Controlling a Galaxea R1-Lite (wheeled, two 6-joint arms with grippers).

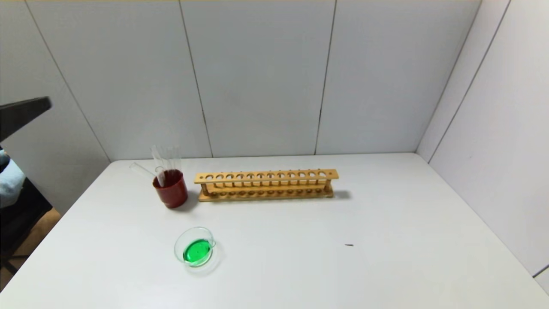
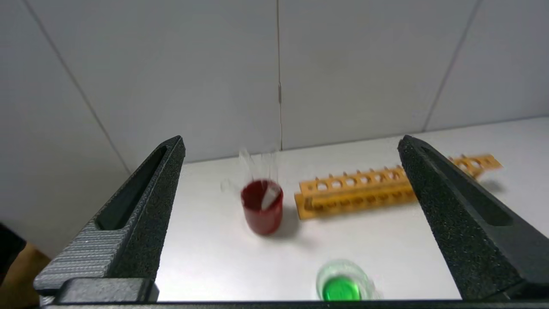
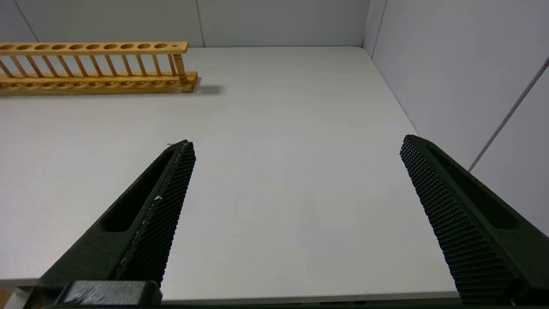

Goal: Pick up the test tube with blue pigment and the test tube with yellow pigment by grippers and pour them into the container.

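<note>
Glass container (image 1: pixel 195 247) sits on the white table (image 1: pixel 386 240) toward the robot's left, near the front, and it holds bright green liquid; the left wrist view shows it too (image 2: pixel 343 283). Behind it stands a dark red cup (image 1: pixel 170 189) with several clear tubes (image 1: pixel 165 163) leaning in it, none showing blue or yellow liquid that I can make out. Just beside the cup, to its right, lies a wooden test tube rack (image 1: pixel 266 184), its holes unoccupied. The left gripper (image 2: pixel 291 150) hangs above the table's left front, facing the cup (image 2: pixel 262 207) and rack (image 2: pixel 386 184), its two fingers spread wide with nothing between them. The right gripper (image 3: pixel 296 146) hovers over the right side of the table, fingers likewise wide apart and holding nothing, with the rack's end (image 3: pixel 98 68) well away from it.
</note>
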